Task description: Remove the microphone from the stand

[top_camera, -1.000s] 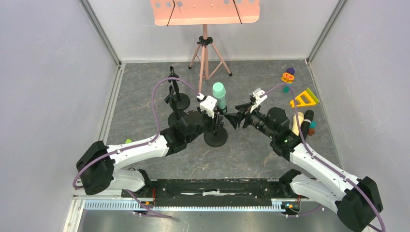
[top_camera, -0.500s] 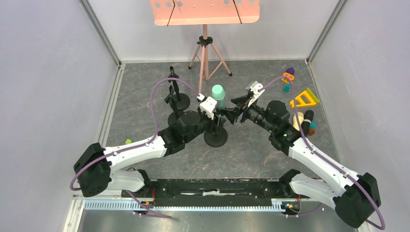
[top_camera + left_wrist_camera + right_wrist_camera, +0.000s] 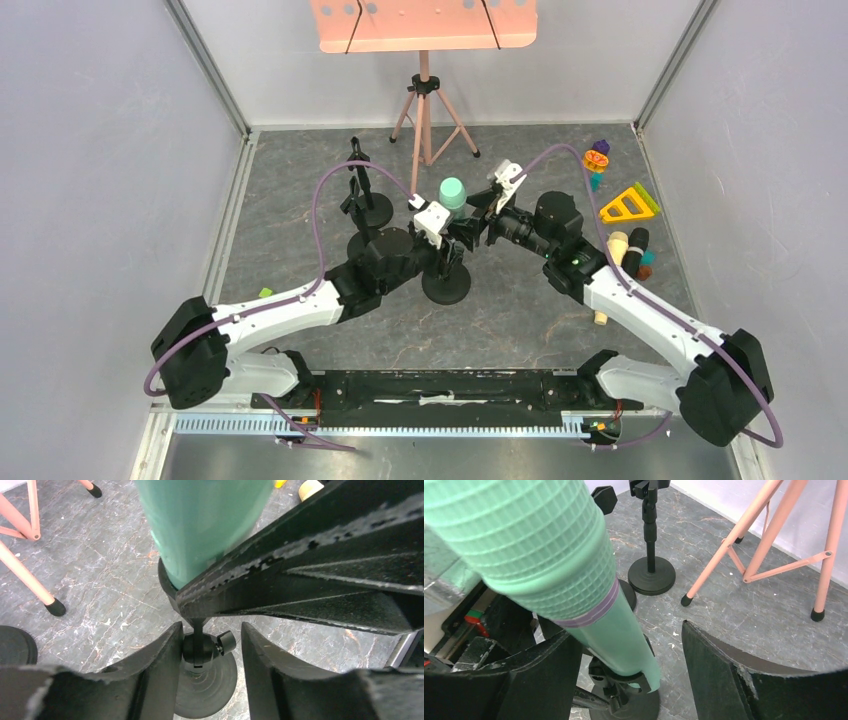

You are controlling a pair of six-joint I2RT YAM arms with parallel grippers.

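Since a second ago the right arm has swung in leftward, so its end effector now sits at the microphone. The left arm has barely shifted.

On the left of the grey bench point(image 3: 290, 190) we see two spare stands point(image 3: 373, 211). Next comes the left end effector point(image 3: 210, 639), high on the stand point(image 3: 446, 287). Its fingers point(image 3: 155, 675) sit either side of the thin post by the small knob. There's a sliver of gap on the knob side, so they're parted, not clamped.

The microphone point(image 3: 452, 192), green, is seated in the stand's clip, head up and tilted. Behind it at the back is a pink music stand point(image 3: 424, 25).

The right end effector point(image 3: 626, 635) straddles the microphone's handle below the mesh head, spread wide. One finger point(image 3: 524, 680) is close against the handle and the other is well clear, so we call it not gripped.

Far right, near the wall, are a yellow triangle point(image 3: 628, 205) and a few small toys point(image 3: 596, 157).
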